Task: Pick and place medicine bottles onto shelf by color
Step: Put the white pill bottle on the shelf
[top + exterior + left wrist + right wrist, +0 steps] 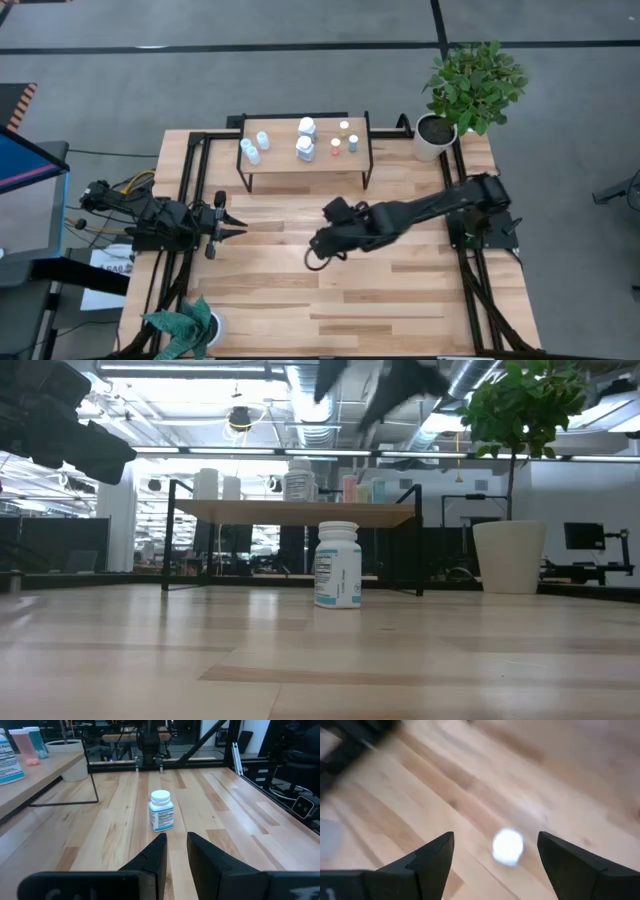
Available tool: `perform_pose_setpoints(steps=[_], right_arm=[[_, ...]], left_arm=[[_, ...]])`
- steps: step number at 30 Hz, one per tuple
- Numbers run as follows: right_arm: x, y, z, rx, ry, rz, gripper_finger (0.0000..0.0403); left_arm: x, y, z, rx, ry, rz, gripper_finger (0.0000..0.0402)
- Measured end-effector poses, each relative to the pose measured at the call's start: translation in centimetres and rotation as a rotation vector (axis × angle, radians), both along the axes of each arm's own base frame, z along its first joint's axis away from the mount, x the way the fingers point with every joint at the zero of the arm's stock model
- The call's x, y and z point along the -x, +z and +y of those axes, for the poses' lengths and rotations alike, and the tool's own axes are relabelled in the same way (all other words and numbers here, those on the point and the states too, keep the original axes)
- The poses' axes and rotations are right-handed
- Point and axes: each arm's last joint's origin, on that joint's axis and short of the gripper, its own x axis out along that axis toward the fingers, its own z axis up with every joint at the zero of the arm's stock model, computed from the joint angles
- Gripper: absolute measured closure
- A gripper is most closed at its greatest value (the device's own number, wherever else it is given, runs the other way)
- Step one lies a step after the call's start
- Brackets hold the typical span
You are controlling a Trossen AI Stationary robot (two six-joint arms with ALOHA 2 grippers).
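Note:
A white medicine bottle (pixel 338 565) with a blue-printed label stands upright on the table in front of the shelf (pixel 360 150); it also shows in the left wrist view (pixel 161 810). My right gripper (pixel 495 851) is open and hovers above it, fingers pointing down at a slant well above its white cap (pixel 508 846), touching nothing. In the high view my right gripper (pixel 318 256) covers the bottle. My left gripper (pixel 236 226) is nearly closed and empty at the table's left, pointing toward the bottle. Several bottles (pixel 305 138) stand on the shelf: bluish at left, white in the middle, reddish and greenish at right.
A white pot with a green plant (pixel 436 137) stands at the far right corner beside the shelf. Another potted plant (pixel 190 325) stands at the near left corner. Black frame rails (pixel 470 270) run along both table sides. Bare wood lies between the two grippers.

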Motion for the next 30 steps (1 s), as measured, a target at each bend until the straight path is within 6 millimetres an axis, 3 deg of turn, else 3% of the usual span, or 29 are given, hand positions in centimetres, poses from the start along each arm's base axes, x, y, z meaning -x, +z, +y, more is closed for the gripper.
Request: perform_pose_setpoints(steps=[5,8,19,22,30], right_arm=[[-2.5,-4.6,-0.5,-0.100,-0.022,0.160,0.0092],[-3.5,-6.2,-0.9,-0.125,-0.028,0.206,0.0092],[-3.3,-6.7,-1.6,-0.117,-0.075,0.240,0.0092],[-4.0,-8.7,-1.5,-0.102,-0.081,0.273,0.0092],[-5.1,-11.6,-1.6,-0.114,-0.082,0.323,0.0092]], left_arm=[[0.0,0.0,0.0,0.000,0.000,0.000,0.0338],[0.0,0.0,0.0,0.000,0.000,0.000,0.0338],[0.0,0.0,0.0,-0.001,0.000,0.001,0.0338],[0.0,0.0,0.0,0.000,0.000,0.000,0.0338],[0.0,0.0,0.0,0.000,0.000,0.001,0.0338]])
